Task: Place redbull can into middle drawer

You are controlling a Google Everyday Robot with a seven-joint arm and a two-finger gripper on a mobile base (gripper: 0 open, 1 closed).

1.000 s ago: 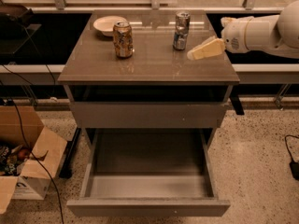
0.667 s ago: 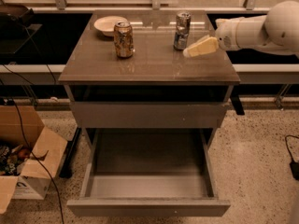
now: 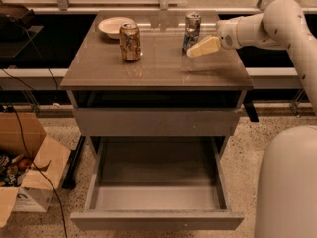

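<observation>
The redbull can point(image 3: 191, 30) stands upright at the back right of the cabinet top, slim and silver with blue patches. My gripper point(image 3: 201, 47) reaches in from the right on a white arm; its pale tip lies just in front of the can's base, close to touching it. The middle drawer point(image 3: 157, 221) is pulled out wide below, with its pale grey floor showing and nothing in it.
A wider gold-orange can point(image 3: 130, 42) stands at the back left of the cabinet top point(image 3: 158, 71), with a white bowl point(image 3: 115, 26) behind it. A shut grey drawer front point(image 3: 156, 121) sits above the open drawer. An open cardboard box point(image 3: 27, 170) lies on the floor at left.
My gripper has moved left along the cabinet top towards the redbull can and now sits right beside it. The cans and the drawer have not moved.
</observation>
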